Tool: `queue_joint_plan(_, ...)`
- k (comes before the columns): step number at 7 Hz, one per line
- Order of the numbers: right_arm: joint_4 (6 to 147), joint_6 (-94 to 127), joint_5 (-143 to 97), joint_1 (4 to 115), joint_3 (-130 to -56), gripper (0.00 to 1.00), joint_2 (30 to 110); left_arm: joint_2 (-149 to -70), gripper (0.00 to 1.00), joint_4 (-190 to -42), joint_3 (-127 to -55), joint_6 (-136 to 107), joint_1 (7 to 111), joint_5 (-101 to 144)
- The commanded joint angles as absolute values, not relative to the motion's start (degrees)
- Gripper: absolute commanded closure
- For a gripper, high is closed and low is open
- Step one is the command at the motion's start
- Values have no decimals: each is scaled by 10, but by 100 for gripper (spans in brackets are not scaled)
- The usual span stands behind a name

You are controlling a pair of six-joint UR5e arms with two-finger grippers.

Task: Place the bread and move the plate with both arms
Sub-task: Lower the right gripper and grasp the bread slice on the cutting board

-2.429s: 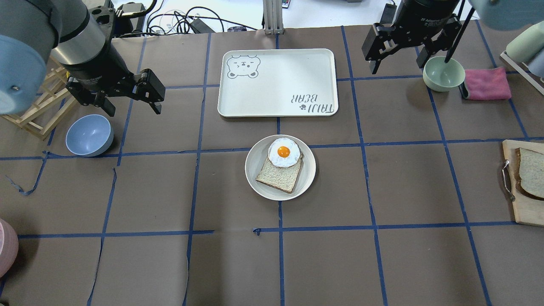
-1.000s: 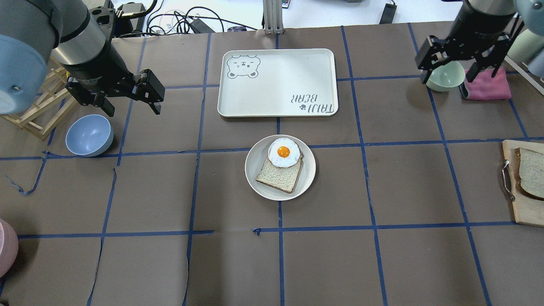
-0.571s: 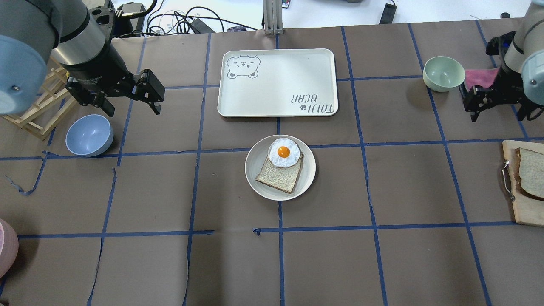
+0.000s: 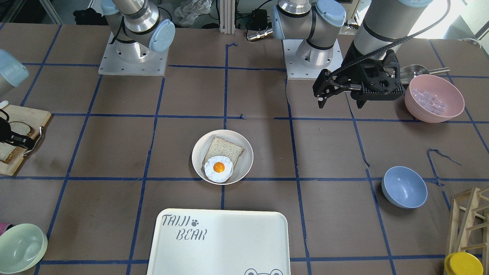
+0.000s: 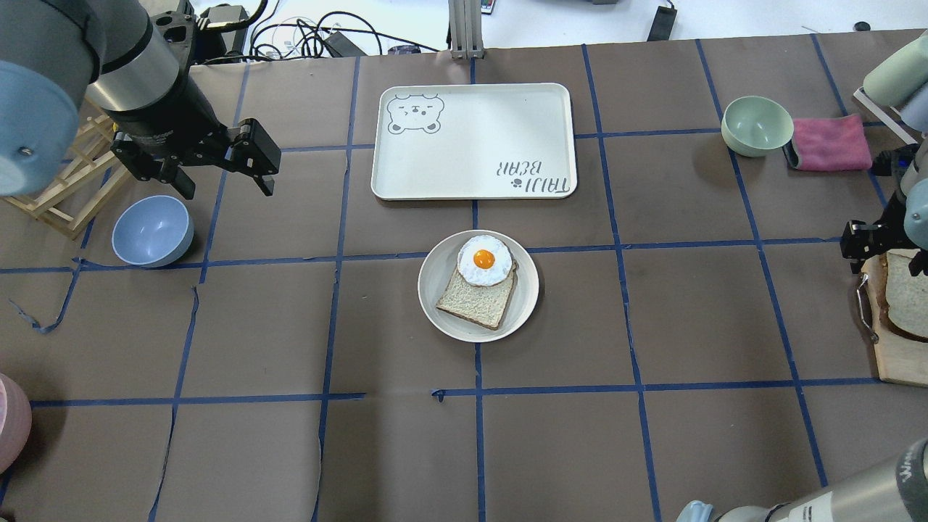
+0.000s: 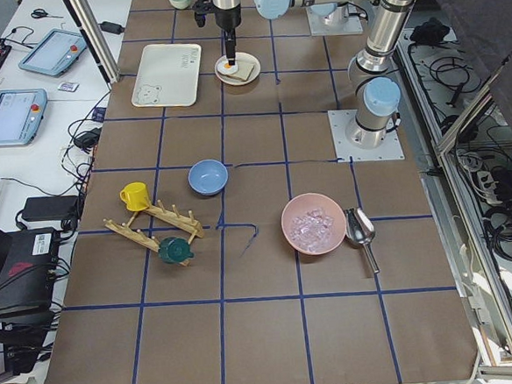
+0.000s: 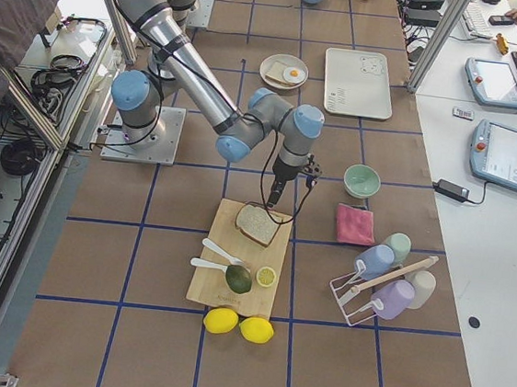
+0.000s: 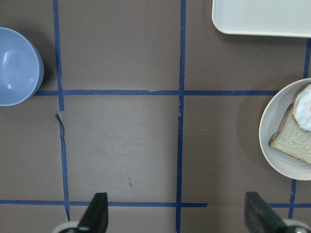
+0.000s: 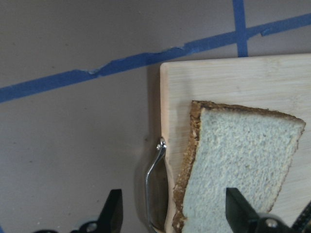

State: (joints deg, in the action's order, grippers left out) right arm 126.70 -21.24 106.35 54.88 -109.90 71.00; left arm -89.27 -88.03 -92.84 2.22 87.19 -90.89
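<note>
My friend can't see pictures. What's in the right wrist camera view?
The bread, a pale slice with dark brown crust, lies on a wooden cutting board. The right pincer is open, its black tips at the bottom, one over the bread, one over the brown table.

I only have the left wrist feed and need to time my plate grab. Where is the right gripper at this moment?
Observer: The right gripper hangs over the wooden cutting board at the robot's far right, above the bread.
Operator: Has it got the slice?
Observer: No. Its jaws stand open, one finger off the board's edge and the other over the slice.
Operator: Is anything else on that board?
Observer: Yes. A halved citrus and a dark green fruit lie at its other end, apart from the bread.
</note>
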Motion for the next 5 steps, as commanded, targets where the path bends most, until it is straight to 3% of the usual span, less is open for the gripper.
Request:
queue_joint_plan(1, 1282, -218, 1092, 537, -1100, 33, 696, -893, 0, -880, -928, 23, 872, -909)
queue_joint_plan(3, 1282, -214, 1102, 537, -1100, 43, 690, -893, 0, -880, -928, 23, 872, -909)
queue_joint_plan(5, 1282, -214, 1100, 537, -1100, 44, 688, -893, 0, -880, -928, 23, 872, -909)
